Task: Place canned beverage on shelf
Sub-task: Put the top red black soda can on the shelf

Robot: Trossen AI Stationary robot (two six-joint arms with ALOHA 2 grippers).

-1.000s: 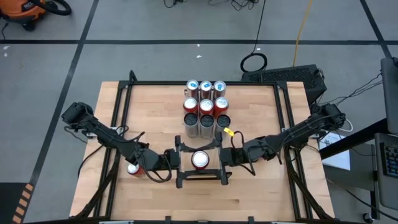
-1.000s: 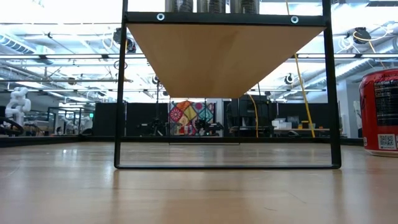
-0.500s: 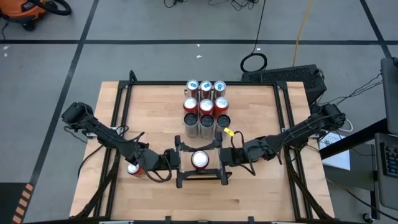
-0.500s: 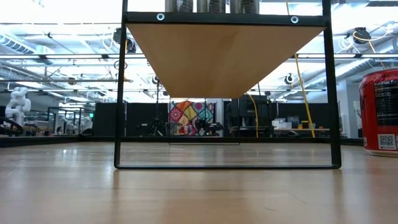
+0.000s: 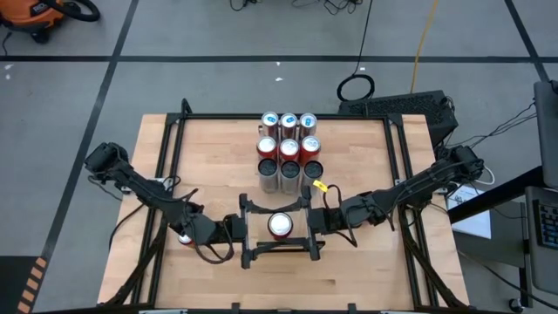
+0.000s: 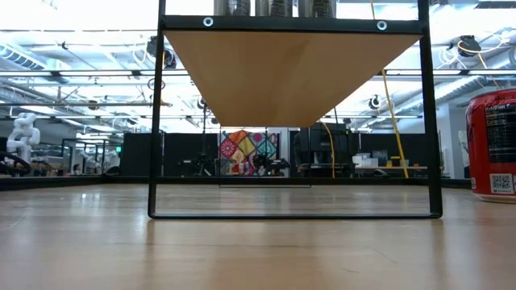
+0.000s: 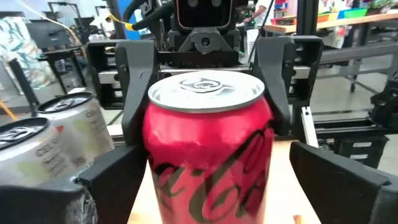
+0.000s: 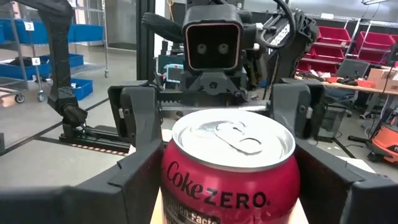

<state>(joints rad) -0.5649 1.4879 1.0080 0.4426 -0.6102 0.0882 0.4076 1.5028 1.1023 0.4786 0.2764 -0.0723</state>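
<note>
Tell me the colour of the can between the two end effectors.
Red with a silver top, clearest in the right wrist view.

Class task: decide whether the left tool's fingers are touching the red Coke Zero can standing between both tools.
Apart. The left wrist view shows the left tool spread wide, with clear gaps between its fingers and the Coke Zero can.

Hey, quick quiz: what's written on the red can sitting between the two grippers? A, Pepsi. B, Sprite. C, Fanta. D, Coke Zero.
D: in the right wrist view the red can reads "Coke Zero" just below its silver top.
</note>
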